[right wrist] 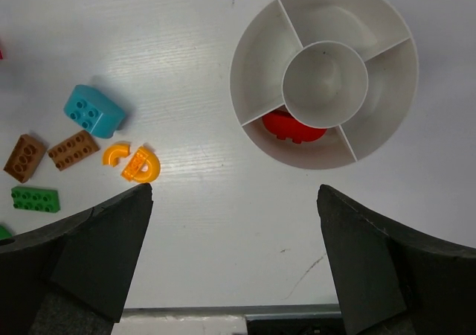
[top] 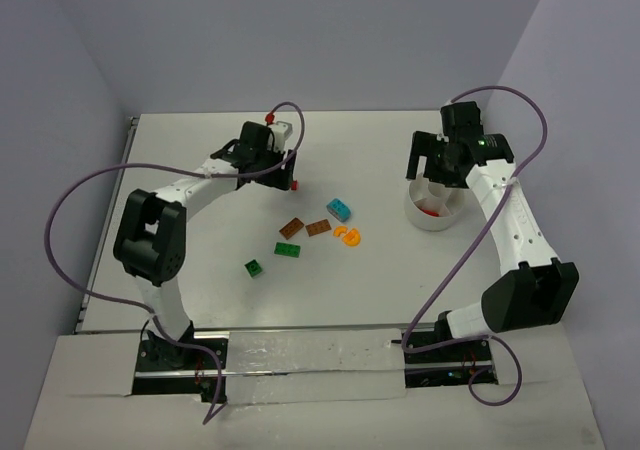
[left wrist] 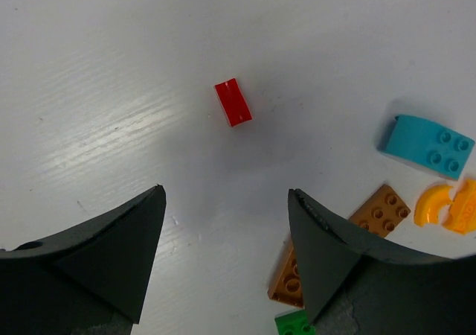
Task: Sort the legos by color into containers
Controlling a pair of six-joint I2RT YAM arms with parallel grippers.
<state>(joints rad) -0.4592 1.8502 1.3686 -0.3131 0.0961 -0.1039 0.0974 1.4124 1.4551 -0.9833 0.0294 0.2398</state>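
Holds nothing in the left end effector (left wrist: pixel 227 193): fingers spread wide, touching neither the counter (left wrist: pixel 89 52) nor the red brick (left wrist: pixel 233 102) just ahead of the tips. Lies flat, long axis slanting from upper left to lower right in the left wrist view, one short end toward the fingers; sits well left of the white bowl (right wrist: pixel 260 59). Holds nothing in the right end effector (right wrist: pixel 235 188) either, even wider apart, hovering above the counter close to the bowl. Shows one red piece (right wrist: pixel 294 126) in the bowl's near wedge, part-hidden under the middle cup. Shows teal brick (right wrist: pixel 93 110), two orange curves (right wrist: pixel 143 164), two brown pieces (right wrist: pixel 73 150) and green bricks (right wrist: pixel 35 199) scattered left of the bowl, nearer the front than the red brick.
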